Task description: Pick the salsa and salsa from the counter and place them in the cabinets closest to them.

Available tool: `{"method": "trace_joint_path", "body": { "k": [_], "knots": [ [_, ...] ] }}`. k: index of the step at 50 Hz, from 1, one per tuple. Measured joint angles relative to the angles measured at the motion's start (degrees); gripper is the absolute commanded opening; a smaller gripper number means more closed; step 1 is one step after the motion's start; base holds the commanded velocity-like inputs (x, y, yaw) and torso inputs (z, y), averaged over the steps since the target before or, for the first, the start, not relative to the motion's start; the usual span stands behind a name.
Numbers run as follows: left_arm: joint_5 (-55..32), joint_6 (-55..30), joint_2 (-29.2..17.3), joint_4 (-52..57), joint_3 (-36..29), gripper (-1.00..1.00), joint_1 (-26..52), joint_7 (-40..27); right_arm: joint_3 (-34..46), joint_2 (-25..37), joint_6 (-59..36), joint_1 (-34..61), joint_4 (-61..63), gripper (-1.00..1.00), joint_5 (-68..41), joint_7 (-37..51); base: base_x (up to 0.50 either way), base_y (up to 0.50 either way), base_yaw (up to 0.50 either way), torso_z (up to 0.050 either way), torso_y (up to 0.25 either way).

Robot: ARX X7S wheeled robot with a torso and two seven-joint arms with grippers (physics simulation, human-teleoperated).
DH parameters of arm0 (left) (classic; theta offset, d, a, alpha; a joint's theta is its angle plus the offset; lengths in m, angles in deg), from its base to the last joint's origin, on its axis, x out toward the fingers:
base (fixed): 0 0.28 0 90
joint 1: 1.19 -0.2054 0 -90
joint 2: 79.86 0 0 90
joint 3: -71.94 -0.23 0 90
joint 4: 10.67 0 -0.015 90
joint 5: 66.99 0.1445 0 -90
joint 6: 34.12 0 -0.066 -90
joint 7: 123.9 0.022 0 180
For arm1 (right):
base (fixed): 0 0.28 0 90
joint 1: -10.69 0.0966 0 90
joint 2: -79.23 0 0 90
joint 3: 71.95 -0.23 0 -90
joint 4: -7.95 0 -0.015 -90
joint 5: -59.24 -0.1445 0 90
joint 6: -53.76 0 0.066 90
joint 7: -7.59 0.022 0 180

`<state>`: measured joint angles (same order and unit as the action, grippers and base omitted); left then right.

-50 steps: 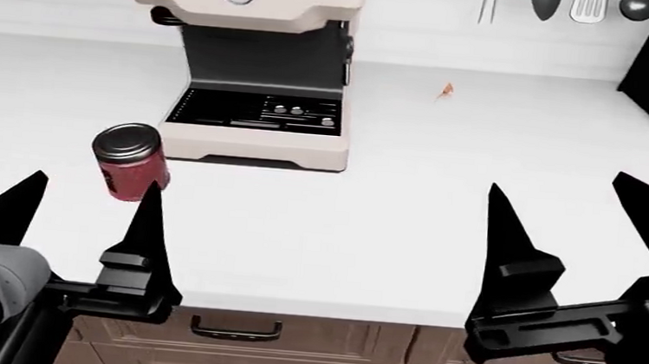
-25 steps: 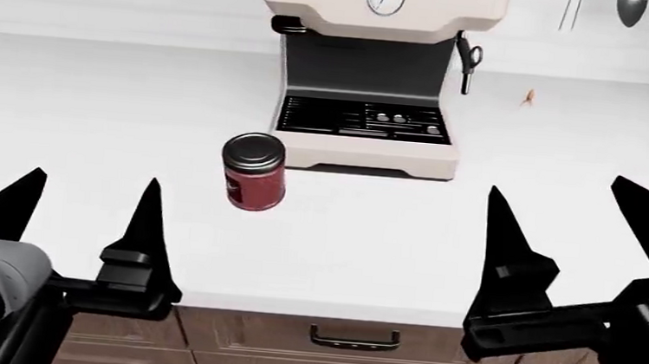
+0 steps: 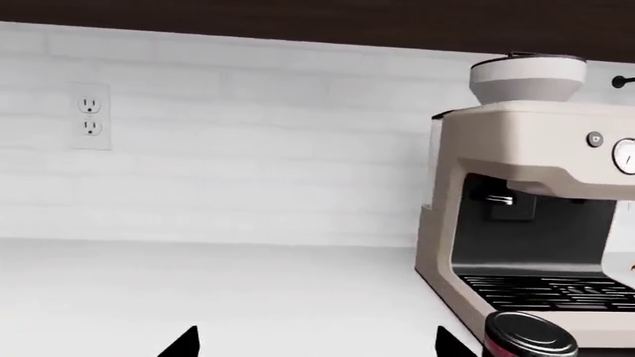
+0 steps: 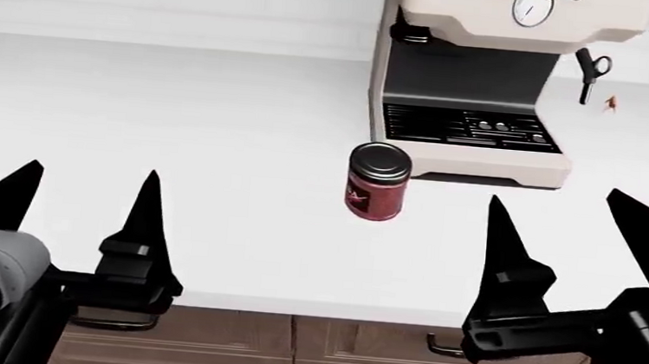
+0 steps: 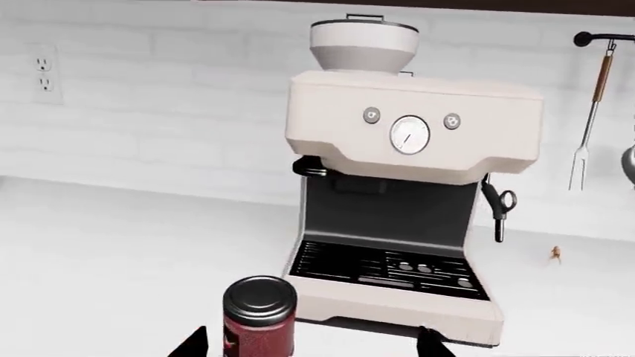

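Observation:
One salsa jar [image 4: 376, 183], dark red with a round grey lid, stands upright on the white counter [image 4: 190, 119] just in front of the espresso machine's left corner. It also shows in the right wrist view [image 5: 260, 318], and its lid shows in the left wrist view [image 3: 529, 338]. The second salsa jar is out of view. My left gripper [image 4: 78, 193] is open and empty over the counter's front edge, left of the jar. My right gripper [image 4: 565, 220] is open and empty, right of and nearer than the jar; in its wrist view the jar stands ahead, between the fingertips.
A cream espresso machine [image 4: 484, 81] stands at the back right of the jar. A tiny orange shrimp [image 4: 614, 104] lies right of it. Utensils [image 5: 593, 111] hang on the white brick wall, which has an outlet [image 3: 91, 117]. Brown drawers [image 4: 287, 353] are below the counter edge.
The view has shifted left: jar and espresso machine slid rightward in the head view. Both grippers stay open and keep their place in the frame.

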<state>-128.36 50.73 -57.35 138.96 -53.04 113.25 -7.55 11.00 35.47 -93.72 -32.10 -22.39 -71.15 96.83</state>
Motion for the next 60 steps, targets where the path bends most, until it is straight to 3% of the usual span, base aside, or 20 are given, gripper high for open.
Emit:
{"method": "trace_joint_path", "body": {
  "k": [17,25,35,60],
  "knots": [
    [-4.90,-2.48,0.67,0.02,-4.17,1.00,8.99,-1.73,1.49,-0.57,-2.03,-2.86,-4.56,1.00,2.96,-3.31,0.01,0.03,0.00,0.000,0.000],
    [-6.88,-3.36,1.06,-0.16,-5.47,1.00,12.06,-2.21,2.10,-0.98,-2.71,-3.78,-5.89,1.00,4.03,-5.35,0.48,0.00,0.00,0.000,0.000],
    [-7.87,-3.77,1.39,-0.46,-6.47,1.00,13.96,-2.55,1.95,-1.00,-2.81,-4.54,-5.98,1.00,4.80,-6.76,0.47,0.00,0.00,0.000,0.000],
    [-8.42,-3.60,1.23,-0.68,-7.72,1.00,15.47,-3.04,2.26,0.24,-1.32,-11.16,-4.24,1.00,2.25,-8.08,0.00,0.00,0.00,0.000,0.000]
  ]
}}
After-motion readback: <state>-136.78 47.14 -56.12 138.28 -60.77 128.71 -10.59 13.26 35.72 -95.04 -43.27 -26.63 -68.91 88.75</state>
